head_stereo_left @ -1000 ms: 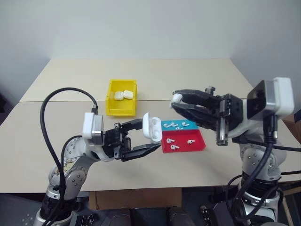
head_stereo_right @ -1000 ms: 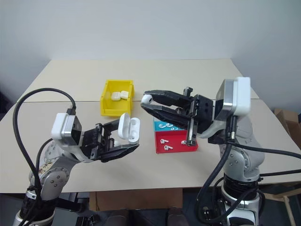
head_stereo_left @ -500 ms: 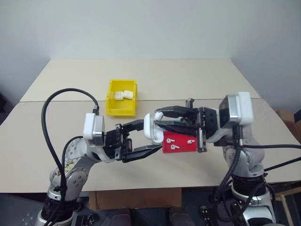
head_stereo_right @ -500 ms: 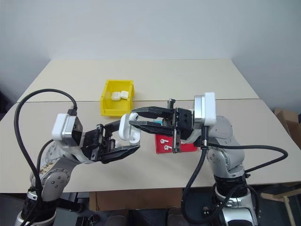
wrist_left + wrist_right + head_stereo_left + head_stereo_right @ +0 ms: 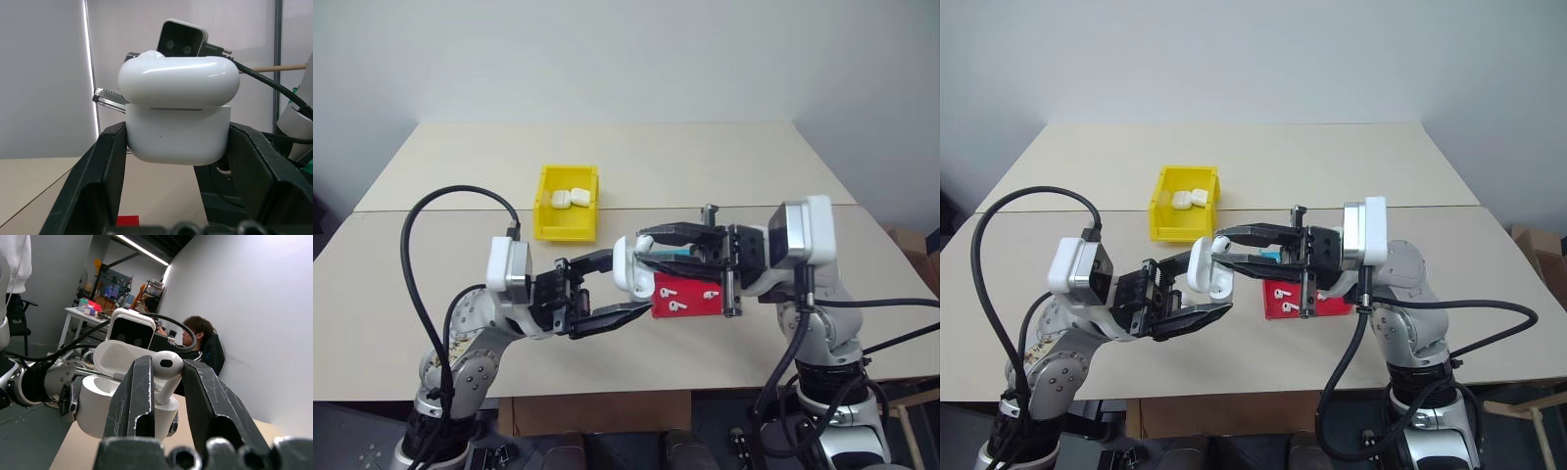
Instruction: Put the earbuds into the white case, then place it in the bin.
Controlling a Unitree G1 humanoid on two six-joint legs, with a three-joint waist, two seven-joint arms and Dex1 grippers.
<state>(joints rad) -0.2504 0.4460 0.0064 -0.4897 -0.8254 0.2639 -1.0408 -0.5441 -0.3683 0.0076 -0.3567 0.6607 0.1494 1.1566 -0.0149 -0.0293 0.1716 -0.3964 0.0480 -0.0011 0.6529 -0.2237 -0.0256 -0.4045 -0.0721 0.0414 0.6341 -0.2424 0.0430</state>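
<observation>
Two hands meet above the bench (image 5: 431,245). Left hand (image 5: 619,284) grips the white case (image 5: 631,266), lid open. Right hand (image 5: 643,247) pinches an earbud (image 5: 166,367) over it.

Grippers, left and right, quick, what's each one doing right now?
Left gripper: shut on the small glossy white earbud case, lid open.
Right gripper: shut on a tiny white stemmed earbud at the case.

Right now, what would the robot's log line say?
left hand: holds open case | right hand: earbud at case | bin: two cases
</observation>
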